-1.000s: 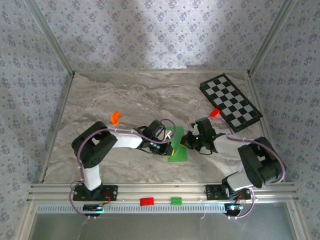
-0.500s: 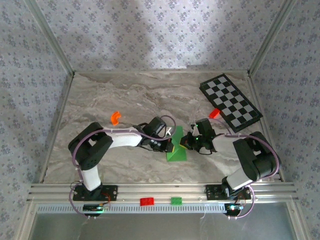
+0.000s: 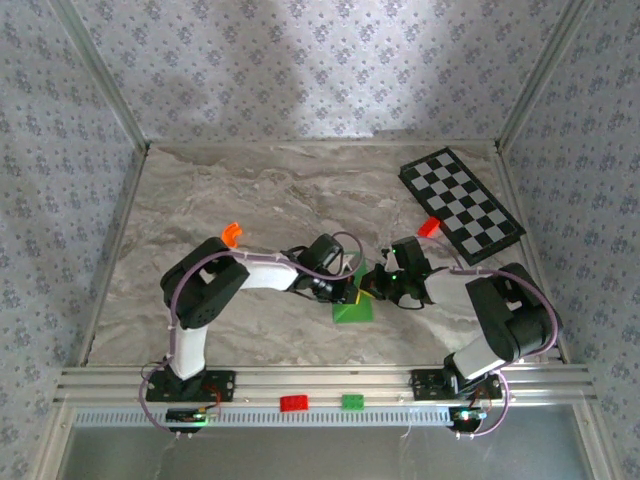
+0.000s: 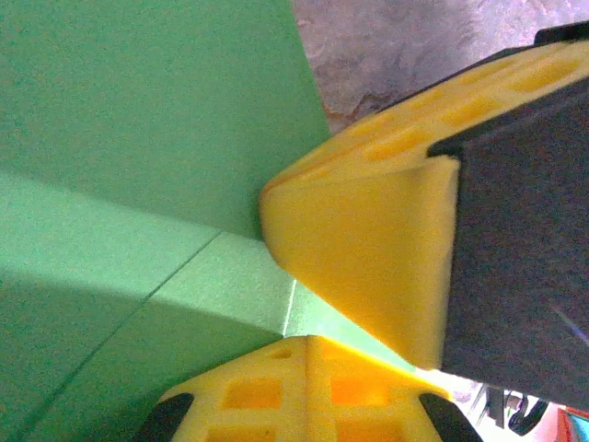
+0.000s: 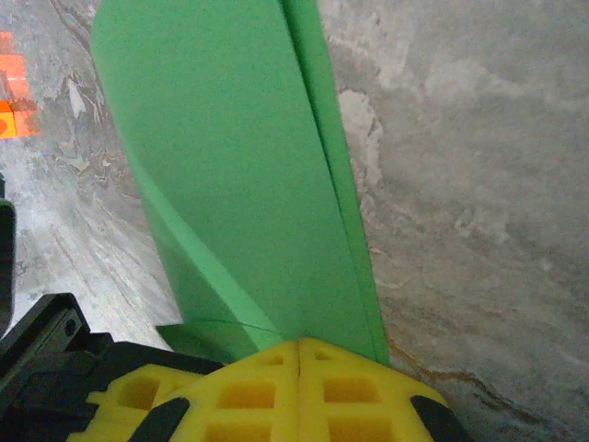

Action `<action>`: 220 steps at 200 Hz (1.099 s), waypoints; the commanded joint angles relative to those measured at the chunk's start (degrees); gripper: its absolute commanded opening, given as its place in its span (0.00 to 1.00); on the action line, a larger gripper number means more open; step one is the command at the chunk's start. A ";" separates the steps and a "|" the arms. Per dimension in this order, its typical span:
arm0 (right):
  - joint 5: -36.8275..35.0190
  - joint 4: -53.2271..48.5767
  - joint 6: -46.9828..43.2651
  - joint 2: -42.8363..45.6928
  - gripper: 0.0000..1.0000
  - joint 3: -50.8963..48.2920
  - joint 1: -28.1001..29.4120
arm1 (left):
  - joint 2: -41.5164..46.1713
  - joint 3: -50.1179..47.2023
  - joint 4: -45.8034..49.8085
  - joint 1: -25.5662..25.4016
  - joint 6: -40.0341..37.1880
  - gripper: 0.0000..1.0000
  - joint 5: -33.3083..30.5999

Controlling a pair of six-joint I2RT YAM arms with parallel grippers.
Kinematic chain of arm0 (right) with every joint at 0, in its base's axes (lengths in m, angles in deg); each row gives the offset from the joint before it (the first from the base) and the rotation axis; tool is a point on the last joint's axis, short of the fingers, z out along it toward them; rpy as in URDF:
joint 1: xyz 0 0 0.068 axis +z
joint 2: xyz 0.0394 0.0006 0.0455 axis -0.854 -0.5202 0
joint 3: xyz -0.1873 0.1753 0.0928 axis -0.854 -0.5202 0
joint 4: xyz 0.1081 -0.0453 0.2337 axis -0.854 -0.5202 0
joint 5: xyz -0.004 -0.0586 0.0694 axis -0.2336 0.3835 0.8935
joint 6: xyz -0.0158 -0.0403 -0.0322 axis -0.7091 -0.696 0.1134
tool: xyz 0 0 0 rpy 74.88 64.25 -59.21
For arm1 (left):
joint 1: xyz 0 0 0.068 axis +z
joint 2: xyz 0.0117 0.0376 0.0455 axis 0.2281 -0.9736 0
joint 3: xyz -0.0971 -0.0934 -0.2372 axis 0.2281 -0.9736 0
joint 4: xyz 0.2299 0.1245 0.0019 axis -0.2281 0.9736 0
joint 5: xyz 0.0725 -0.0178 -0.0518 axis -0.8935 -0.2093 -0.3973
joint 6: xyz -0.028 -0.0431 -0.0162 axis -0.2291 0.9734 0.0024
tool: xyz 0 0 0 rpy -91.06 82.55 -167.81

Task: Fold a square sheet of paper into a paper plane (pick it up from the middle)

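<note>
The green sheet of paper [image 3: 352,310] sits near the middle of the marble table [image 3: 200,200], partly folded, with creases and layered flaps in the left wrist view [image 4: 138,184]; both arms meet over it; the left gripper [image 3: 347,290] has its yellow pads pressed together on the paper's edge [image 4: 308,368]; the right gripper [image 3: 372,287] is likewise clamped tight on the sheet, which runs up away from its fingers [image 5: 299,354] and stands partly raised off the marble [image 5: 239,184]; the checkered board [image 3: 460,203] lies well apart at the far right; an orange piece [image 3: 232,234] lies to the left.
</note>
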 commanded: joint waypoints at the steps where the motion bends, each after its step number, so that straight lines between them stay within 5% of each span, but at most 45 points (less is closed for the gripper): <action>1: -3.90 -6.91 -0.98 -1.71 0.01 -1.65 -0.50 | 0.36 -3.17 -0.28 -0.67 1.07 0.02 0.43; 220: -3.03 -8.68 -2.19 -1.46 0.01 -0.23 -1.70 | 18.61 -12.79 6.21 -1.06 -4.79 0.03 -3.08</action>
